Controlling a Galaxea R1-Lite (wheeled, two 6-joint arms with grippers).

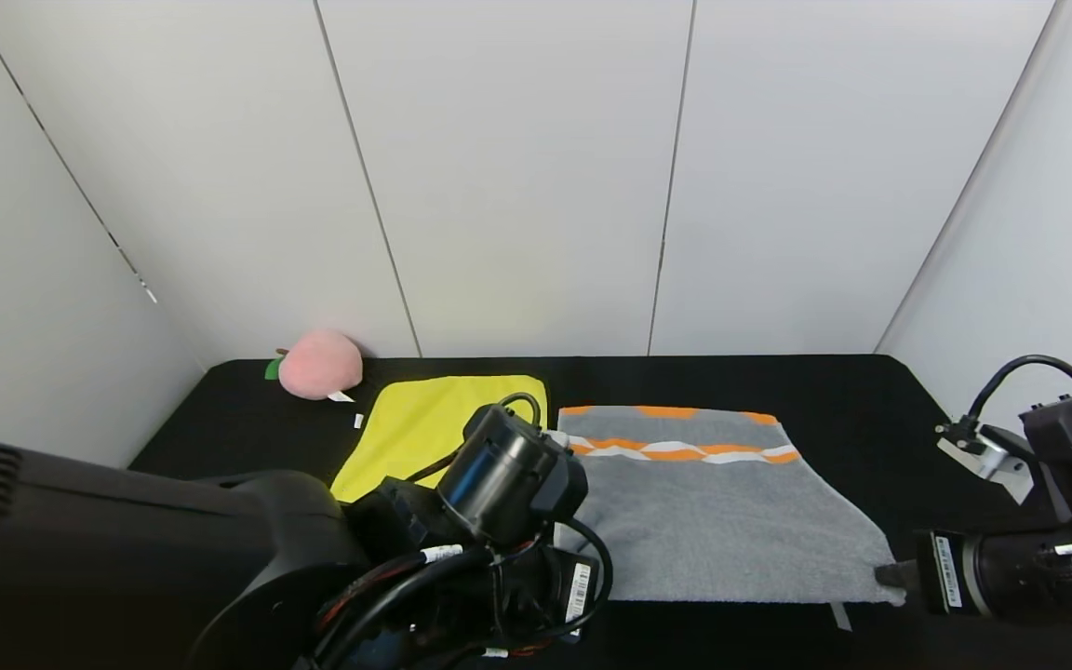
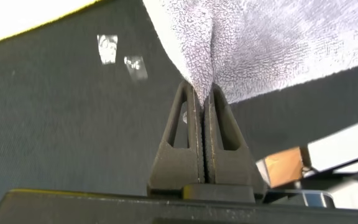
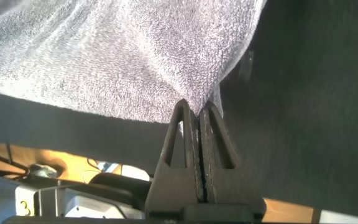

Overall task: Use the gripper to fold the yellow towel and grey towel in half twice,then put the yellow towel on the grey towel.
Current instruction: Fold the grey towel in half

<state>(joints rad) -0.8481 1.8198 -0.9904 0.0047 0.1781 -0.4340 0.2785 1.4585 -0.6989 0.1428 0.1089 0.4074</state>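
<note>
Nearest to me, both arms reach in low over the front edge of the black bench [image 1: 852,391]. The left gripper [image 2: 202,93] has its jaws pressed tight together on a pinch of the grey towel [image 1: 713,521], at that towel's near left corner, about seven o'clock from its middle; in the head view the arm's bulk hides the exact spot. The right gripper [image 3: 196,109] has its jaws likewise clamped on a fold of the same towel at the near right corner, around five o'clock.

The grey towel lies spread out, its long axis running from the near edge toward twelve o'clock, with the orange and white patterned bands at the far end. Its near edge looks slightly gathered at each pinched corner, though I can't be sure how far it is lifted off the bench.

To the towel's left, at about ten o'clock, the yellow towel [image 1: 415,423] lies flat, partly hidden behind the left arm, just beside the grey one's far left corner.

Farther back still, at the bench's rear left by the white wall panels [image 1: 517,177], sits a pink plush peach [image 1: 319,364].
</note>
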